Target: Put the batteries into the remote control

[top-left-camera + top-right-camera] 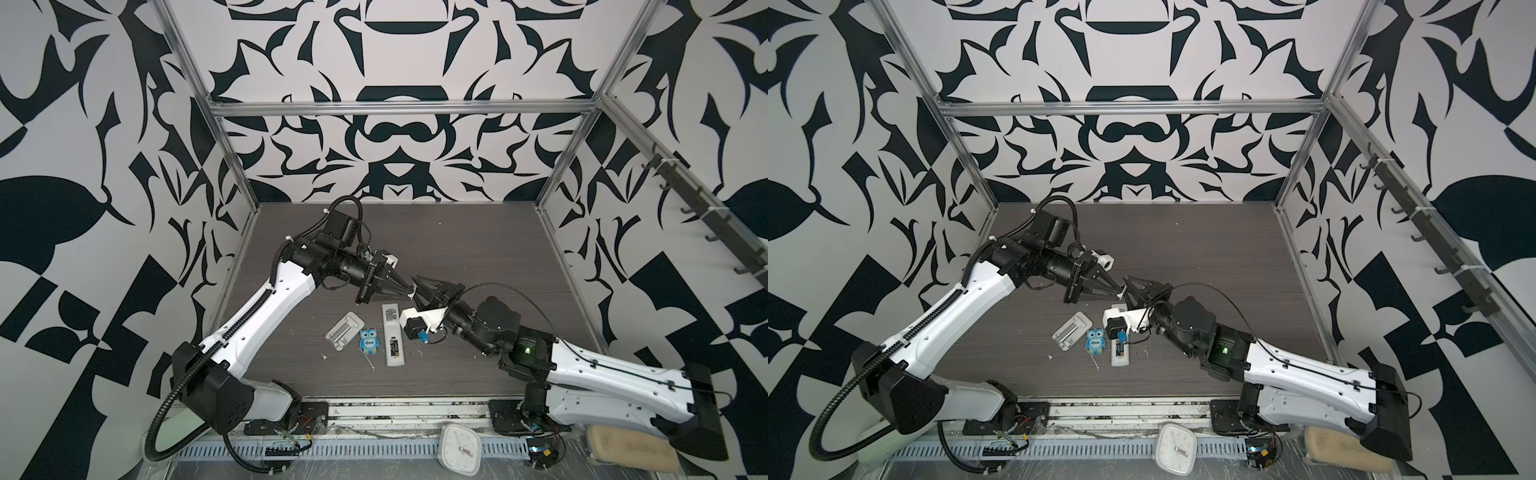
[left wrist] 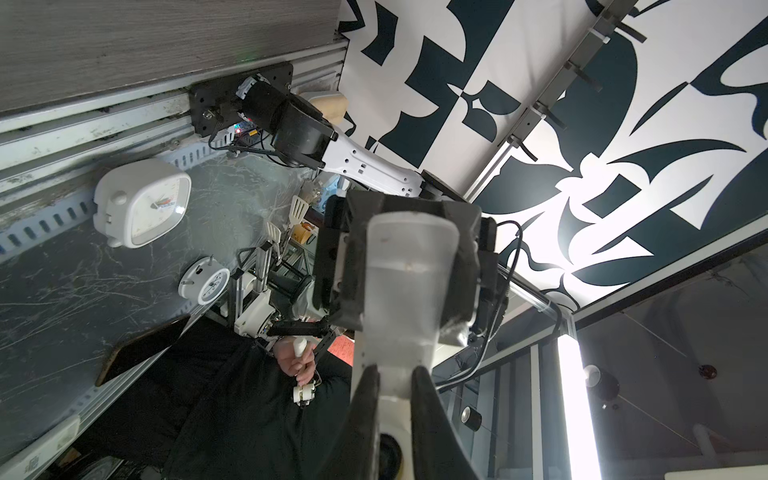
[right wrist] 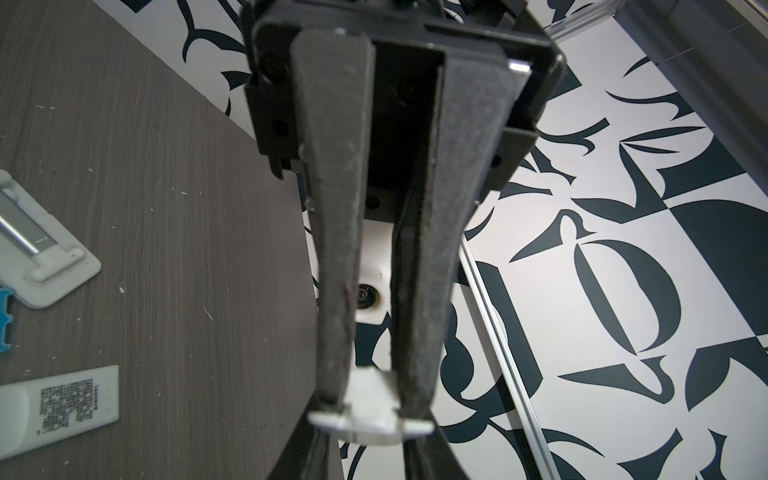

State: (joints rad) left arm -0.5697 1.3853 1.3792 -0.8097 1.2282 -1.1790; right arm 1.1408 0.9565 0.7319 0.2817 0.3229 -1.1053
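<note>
Both arms meet in mid-air over the middle of the dark wood-grain surface (image 1: 478, 249), tip to tip, with the left gripper (image 1: 405, 293) reaching in from the left and the right gripper (image 1: 417, 286) coming up from the right. Between them is a small white plastic piece (image 3: 370, 411), held clear of the surface. In the right wrist view the left gripper's two grey padded fingers (image 3: 336, 249) are drawn close together and pinch that piece from both sides, so the left gripper is clamped on it. In the right wrist view the right gripper's black fingers (image 2: 365, 415) run along either side of the same piece, but I cannot tell whether they are pressing on it or just lying alongside. Down below, the remote control (image 1: 392, 330) lies flat on the surface, back side up, with its printed label at the far end and its battery bay uncovered at the near end. The batteries (image 1: 395, 347) sit inside that bay, dark with gold bands, apparently side by side. Just left of the remote stands a small blue owl figure (image 1: 369, 341), and left of that lies a flat grey-white tray (image 1: 344, 331) at an angle. Neither gripper touches the remote; both are well above it and a little beyond its far end
</note>
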